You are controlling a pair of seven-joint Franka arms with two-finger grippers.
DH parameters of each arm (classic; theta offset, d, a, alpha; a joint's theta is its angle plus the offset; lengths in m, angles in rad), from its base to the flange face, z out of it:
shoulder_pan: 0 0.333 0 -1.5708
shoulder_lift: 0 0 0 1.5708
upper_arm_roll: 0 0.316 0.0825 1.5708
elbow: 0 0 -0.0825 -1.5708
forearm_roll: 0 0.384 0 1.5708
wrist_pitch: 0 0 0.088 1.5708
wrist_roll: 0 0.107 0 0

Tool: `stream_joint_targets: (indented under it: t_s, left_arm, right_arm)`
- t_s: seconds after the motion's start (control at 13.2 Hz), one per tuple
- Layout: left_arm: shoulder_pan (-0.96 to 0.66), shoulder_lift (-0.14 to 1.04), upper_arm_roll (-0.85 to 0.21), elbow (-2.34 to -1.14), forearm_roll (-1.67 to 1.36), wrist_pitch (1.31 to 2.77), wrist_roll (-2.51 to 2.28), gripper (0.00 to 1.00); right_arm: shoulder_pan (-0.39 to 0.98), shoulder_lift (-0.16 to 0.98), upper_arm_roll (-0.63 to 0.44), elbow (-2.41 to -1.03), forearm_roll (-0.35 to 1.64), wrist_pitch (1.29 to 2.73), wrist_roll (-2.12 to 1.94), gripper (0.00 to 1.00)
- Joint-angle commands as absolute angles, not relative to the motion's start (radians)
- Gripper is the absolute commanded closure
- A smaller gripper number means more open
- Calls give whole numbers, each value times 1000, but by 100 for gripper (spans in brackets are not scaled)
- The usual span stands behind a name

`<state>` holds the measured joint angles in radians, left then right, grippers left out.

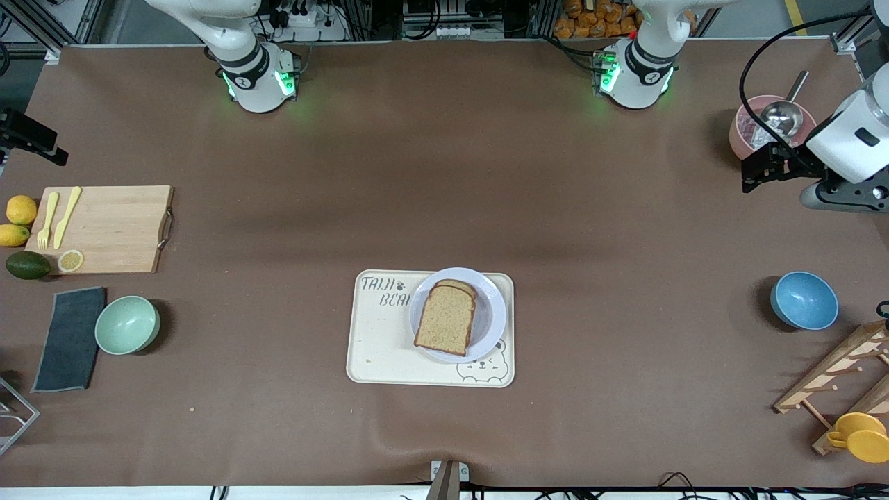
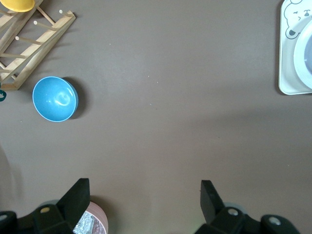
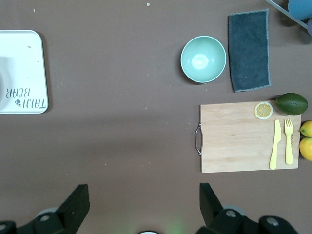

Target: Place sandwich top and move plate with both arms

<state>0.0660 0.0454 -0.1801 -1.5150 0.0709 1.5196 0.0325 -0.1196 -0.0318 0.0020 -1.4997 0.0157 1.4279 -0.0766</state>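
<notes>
Brown matte cloth over the table (image 1: pixel 444 173), faintly creased.

Cream rectangular tray (image 1: pixel 382 347) with rounded corners, printed lettering and a bear drawing, at mid-table toward the front camera. On it, toward the left arm's end: small round pale lavender-white plate (image 1: pixel 494 316), smooth and glossy. On the plate: sandwich top (image 1: pixel 446 321), a flat slice of speckled brown wholemeal bread with darker crust and rounded top edge, lying on a second slice whose crust edge just shows above it.

Left gripper (image 1: pixel 753 170) black, two-fingered, up in the air over the pink bowl (image 1: pixel 743 132) at the left arm's end of the table; metal ladle (image 1: pixel 781 114) in that bowl. Fingers (image 2: pixel 78 195) spread wide, nothing between them. Well apart from the plate and bread.

Right gripper (image 3: pixel 141 204) seen at the left edge of the front view and in the right wrist view; over bare cloth between tray and wooden cutting board (image 1: pixel 111 229). Fingers (image 3: pixel 78 200) spread wide, holding nothing. Well apart from the plate, only its rim visible in that view.

Rectangular pale-wood board with metal handle, bearing a yellow plastic knife (image 1: pixel 67 215), yellow fork (image 1: pixel 47 221) and a lemon slice (image 1: pixel 70 260). Beside it: two lemons (image 1: pixel 21 210), dark green avocado (image 1: pixel 28 265). Nearer the front camera: glossy mint-green bowl (image 1: pixel 127 324), dark grey folded cloth (image 1: pixel 69 339).

Toward the left arm's end: glossy blue bowl (image 1: pixel 804 300), slatted wooden rack (image 1: pixel 833 378), yellow cup (image 1: pixel 861 436).
</notes>
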Motion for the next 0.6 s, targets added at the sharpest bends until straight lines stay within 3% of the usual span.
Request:
stream_joint_targets:
  t_s: [0.0, 0.53]
  left_arm:
    - [20, 9, -129, -1537, 55, 1512, 20, 0]
    - [20, -3, -104, -1548, -10, 1493, -94, 0]
  right_arm:
    - [-138, -29, 12, -1491, 21, 1427, -87, 0]
    - [-138, -29, 14, -1491, 21, 1427, -87, 0]
